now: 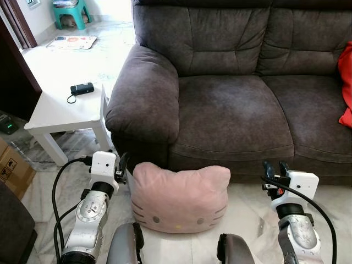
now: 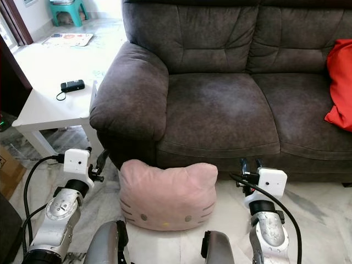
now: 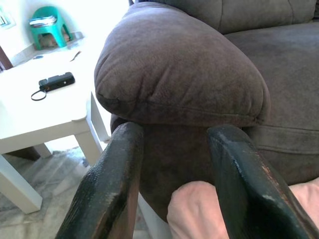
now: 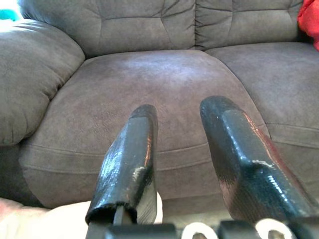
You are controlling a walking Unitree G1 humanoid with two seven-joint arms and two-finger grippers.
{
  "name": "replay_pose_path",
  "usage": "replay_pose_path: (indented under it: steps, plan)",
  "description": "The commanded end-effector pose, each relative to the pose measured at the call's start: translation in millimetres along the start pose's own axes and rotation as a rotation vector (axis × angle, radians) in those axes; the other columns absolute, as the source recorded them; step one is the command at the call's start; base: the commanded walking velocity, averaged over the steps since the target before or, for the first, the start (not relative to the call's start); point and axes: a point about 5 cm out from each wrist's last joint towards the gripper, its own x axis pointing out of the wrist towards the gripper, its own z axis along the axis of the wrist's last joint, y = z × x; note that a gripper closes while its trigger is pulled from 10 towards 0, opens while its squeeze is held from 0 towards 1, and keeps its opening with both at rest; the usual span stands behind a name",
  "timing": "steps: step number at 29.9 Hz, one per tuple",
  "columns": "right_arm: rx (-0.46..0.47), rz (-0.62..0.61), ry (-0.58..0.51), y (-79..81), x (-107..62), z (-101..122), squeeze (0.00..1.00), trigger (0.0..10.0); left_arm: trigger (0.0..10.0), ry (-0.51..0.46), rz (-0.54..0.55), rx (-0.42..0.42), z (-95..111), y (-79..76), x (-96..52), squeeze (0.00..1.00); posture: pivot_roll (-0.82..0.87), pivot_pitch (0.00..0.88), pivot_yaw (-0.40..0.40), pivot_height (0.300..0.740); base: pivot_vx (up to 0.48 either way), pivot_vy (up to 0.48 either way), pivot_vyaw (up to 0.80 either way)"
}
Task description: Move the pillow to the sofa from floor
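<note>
A pink cat-face pillow point(image 1: 181, 198) stands on the floor against the front of the dark brown sofa point(image 1: 231, 104), just below the left seat cushion. My left gripper point(image 1: 122, 165) is raised beside the pillow's left top corner, close to the sofa's armrest point(image 3: 174, 74). In the left wrist view its fingers point(image 3: 114, 189) stand open, with a corner of the pillow point(image 3: 194, 209) low between them. My right gripper point(image 1: 275, 168) is held to the right of the pillow, apart from it. It is open point(image 4: 180, 107) and points at the seat cushion point(image 4: 149, 79).
A white side table point(image 1: 60, 110) carrying a small black device point(image 1: 81, 88) stands left of the armrest. A red cushion point(image 1: 346, 82) lies at the sofa's right end. A cardboard box point(image 1: 8, 165) sits at the far left, a green stool point(image 1: 71, 11) at the back.
</note>
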Motion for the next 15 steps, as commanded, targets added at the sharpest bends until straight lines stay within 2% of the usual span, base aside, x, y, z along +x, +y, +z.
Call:
replay_pose_path:
  steps: [1, 15]
  plan:
    - [0.001, -0.011, -0.009, -3.7, 1.0, 1.8, 0.00, 10.0, 10.0, 0.000, 0.008, -0.002, -0.8, 2.6, 0.7, 0.00, -0.06, 0.028, 0.012, 0.562, 0.334, 0.000, 0.00]
    - [-0.005, -0.009, -0.007, -3.4, 2.2, 2.3, 0.00, 10.0, 10.0, 0.000, 0.002, 0.007, -1.4, 1.9, 0.5, 0.00, -0.05, 0.036, 0.009, 0.562, 0.342, 0.000, 0.00]
